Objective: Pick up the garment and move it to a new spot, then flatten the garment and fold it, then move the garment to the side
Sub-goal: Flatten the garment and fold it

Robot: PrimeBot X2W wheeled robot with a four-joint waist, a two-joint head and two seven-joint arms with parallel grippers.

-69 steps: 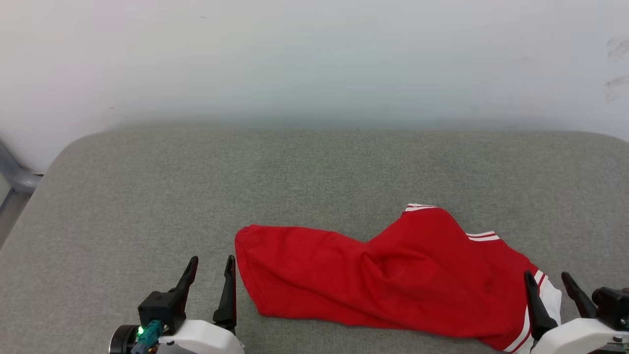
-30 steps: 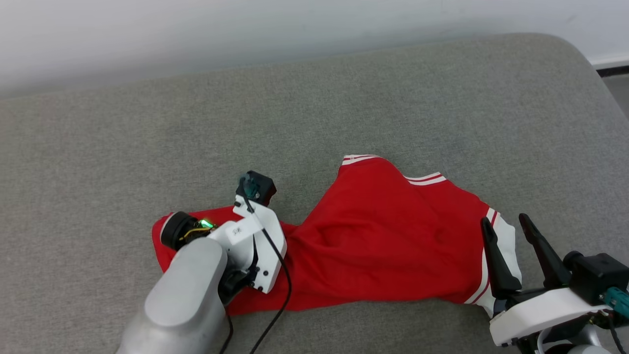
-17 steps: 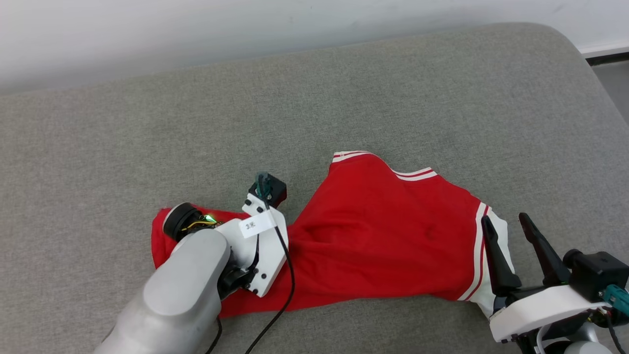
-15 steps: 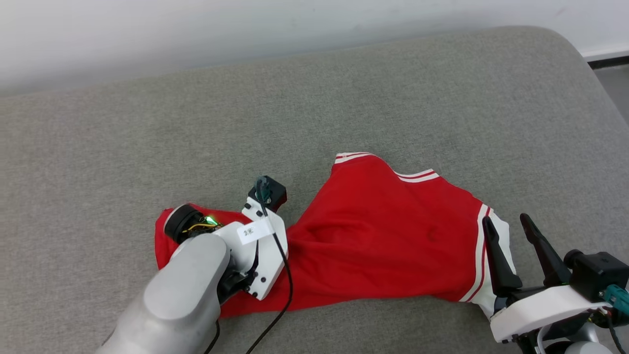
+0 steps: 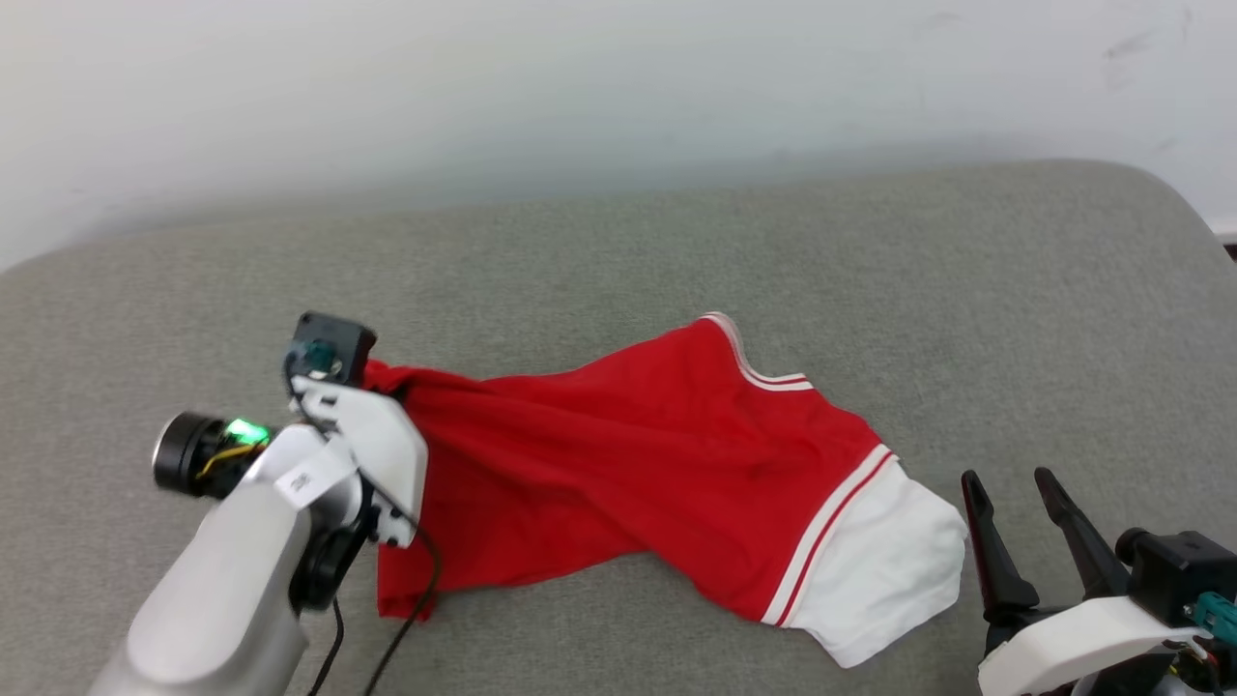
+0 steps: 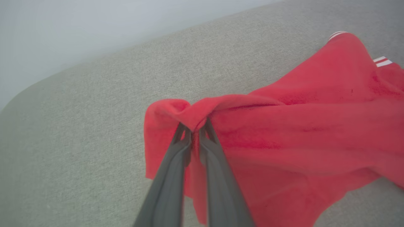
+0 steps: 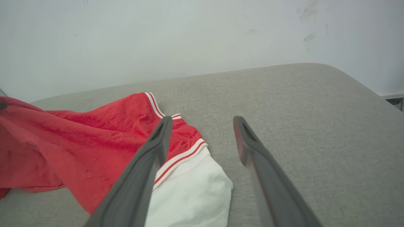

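Garment (image 5: 628, 464): red short-sleeved shirt, one item, lying rumpled on the grey padded surface (image 5: 676, 242). One corner of the red body was raised clear of the surface. It was pinched by the left gripper (image 6: 194, 126), whose jaws stood almost together on a bunched fold of cloth. From that pinch the fabric trailed away to the gripper's right and downward. Its long axis ran from the held corner to the white sleeve (image 5: 884, 570) at the far end, which rested on the surface.

Right gripper (image 5: 1007, 478): jaws spread wide, holding nothing. The white sleeve lay just beside its left finger, on that finger's outer side. Whether cloth and finger touched could not be told.

Governing relation, as judged: the item was held at one end only. The left arm was at the held corner, and the right arm was nearer the free sleeve end. A carry to a new spot would pull along the long axis, and the trailing end would likely drag. A second hold, if wanted, lay within easiest reach of the right gripper.
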